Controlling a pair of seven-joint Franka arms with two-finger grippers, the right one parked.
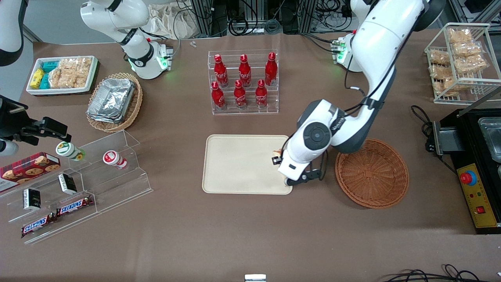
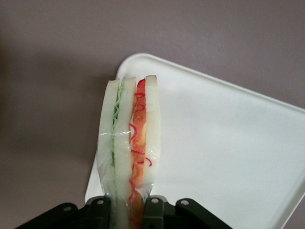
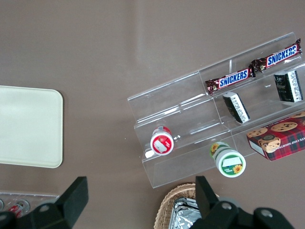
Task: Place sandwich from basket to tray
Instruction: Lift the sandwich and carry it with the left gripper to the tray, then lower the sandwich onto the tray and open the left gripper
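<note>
Sandwich (image 2: 128, 143) is clamped between the fingers (image 2: 155, 207) of the left gripper (image 2: 128, 210), wrapped in clear film, held edge-on so the layers show: white bread, green filling, white bread, orange-red filling, white bread. In the wrist view it hangs above a rounded corner of the tray (image 2: 224, 143), partly over the tray surface and partly over brown table (image 2: 47, 71); not touching either, as far as I can tell.

From the front, the gripper (image 1: 282, 162) sits over the tray (image 1: 238, 164) at the edge closest to the basket (image 1: 372, 172). Only a sliver of sandwich (image 1: 277, 152) peeks out beside the wrist; the arm covers the rest. Basket has nothing in it and lies on the table just beside the tray, toward the working arm's end. Tray surface is bare.

Farther from the front camera than the tray: a clear rack of red bottles (image 1: 243, 83).
</note>
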